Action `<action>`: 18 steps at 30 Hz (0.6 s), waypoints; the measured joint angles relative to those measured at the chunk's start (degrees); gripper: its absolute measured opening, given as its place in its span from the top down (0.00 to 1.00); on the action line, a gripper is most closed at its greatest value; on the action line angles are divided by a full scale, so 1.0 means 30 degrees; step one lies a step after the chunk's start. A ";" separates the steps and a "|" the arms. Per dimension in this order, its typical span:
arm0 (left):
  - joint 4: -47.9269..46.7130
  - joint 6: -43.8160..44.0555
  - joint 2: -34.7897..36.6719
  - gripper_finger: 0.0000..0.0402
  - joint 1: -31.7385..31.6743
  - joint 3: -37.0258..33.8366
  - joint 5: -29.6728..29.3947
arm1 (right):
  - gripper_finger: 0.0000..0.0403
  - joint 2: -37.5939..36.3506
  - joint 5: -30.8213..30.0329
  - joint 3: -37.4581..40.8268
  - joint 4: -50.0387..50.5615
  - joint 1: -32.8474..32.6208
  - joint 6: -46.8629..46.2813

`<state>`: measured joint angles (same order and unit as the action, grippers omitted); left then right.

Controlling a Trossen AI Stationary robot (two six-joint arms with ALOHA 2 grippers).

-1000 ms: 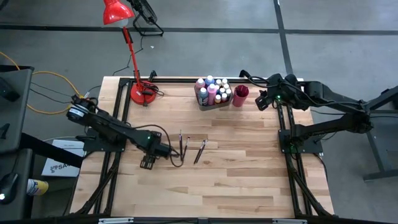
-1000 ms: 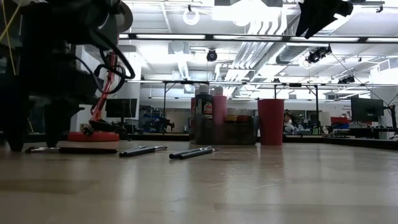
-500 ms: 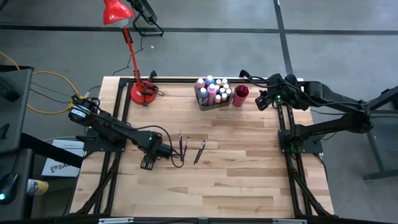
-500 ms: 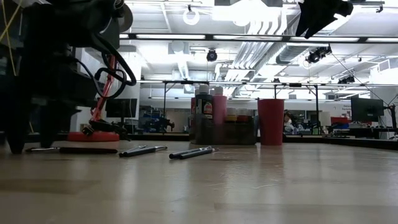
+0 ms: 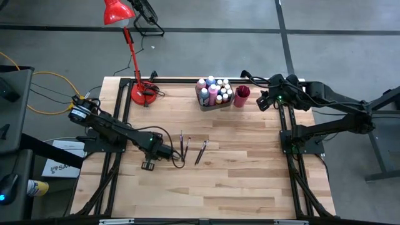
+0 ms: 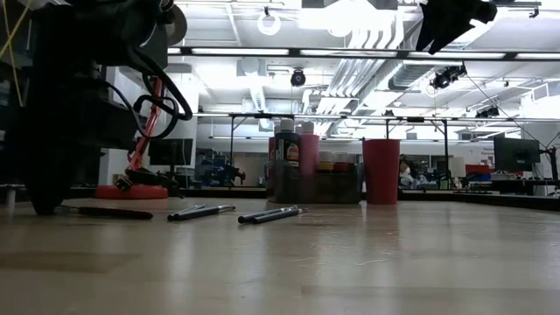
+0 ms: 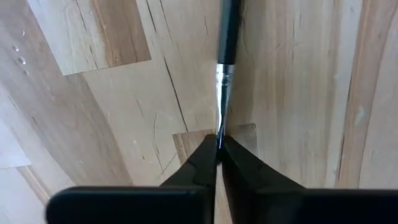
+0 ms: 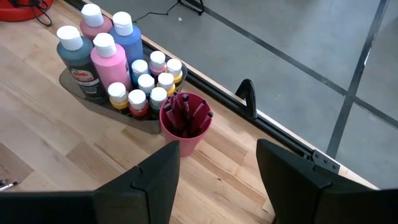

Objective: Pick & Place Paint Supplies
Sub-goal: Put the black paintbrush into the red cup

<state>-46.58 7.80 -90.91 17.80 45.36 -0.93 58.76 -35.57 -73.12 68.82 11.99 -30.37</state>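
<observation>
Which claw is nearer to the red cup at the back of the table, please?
The right claw hovers just beside the red cup; the left claw is far off, down at the paintbrushes.

Grey floor, red desk lamp, bright ceiling lights.

**Open wood in front, clutter along the far edge**

The light wooden butcher-block table lies bare across its near half and its right-hand middle, giving a gripper free passage there. Along the far edge, passage is blocked by a dark oval tray of white-capped paint bottles, with a red plastic cup holding brushes just beside it, and by the round base of a red desk lamp near the far left corner. Left of centre, several thin dark-handled paintbrushes lie flat on the wood, close together. The left arm's gripper, shut on one brush tip, occupies the spot beside them. Black metal frame rails border both sides.
</observation>
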 joint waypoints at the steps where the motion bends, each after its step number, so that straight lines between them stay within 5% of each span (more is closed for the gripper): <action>1: -0.0002 -0.0001 0.0000 0.98 0.0000 0.0000 -0.0007 | 0.49 0.0000 0.0000 0.0000 0.0000 0.0000 0.0000; 9: -0.0159 -0.0002 0.0079 0.99 -0.0051 0.0152 0.0087 | 0.49 0.0000 0.0077 0.0000 0.0000 0.0000 0.0007; 18: -0.3439 -0.1373 0.0051 1.00 -0.0055 0.3046 -0.1542 | 0.49 0.0000 0.1575 0.0007 -0.0317 0.0007 0.0346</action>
<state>-56.90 3.68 -90.76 17.64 54.50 -5.56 58.76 -30.85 -73.10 67.86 12.01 -29.33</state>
